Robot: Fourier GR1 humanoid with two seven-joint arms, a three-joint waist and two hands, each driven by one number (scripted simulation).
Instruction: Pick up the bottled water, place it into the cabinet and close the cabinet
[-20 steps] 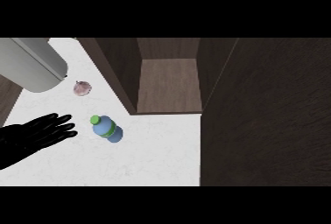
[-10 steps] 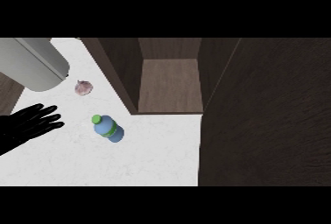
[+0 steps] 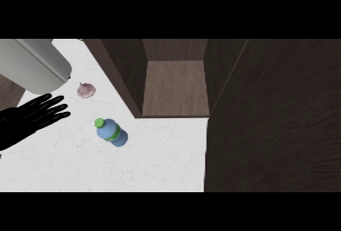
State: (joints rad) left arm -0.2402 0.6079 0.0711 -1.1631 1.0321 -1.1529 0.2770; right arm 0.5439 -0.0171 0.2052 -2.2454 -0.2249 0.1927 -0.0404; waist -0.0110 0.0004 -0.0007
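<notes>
Left robot hand [image 3: 33, 118] has swung away up-left, fingers spread and empty, bottle [image 3: 110, 132] to its right ungrasped.

And there's the left hand [image 3: 30, 118], matte black all over, slim tapering fingers [image 3: 57, 107] fanning off a broad dark palm, no markings, cables or screws showing on it, forearm out of sight.
</notes>
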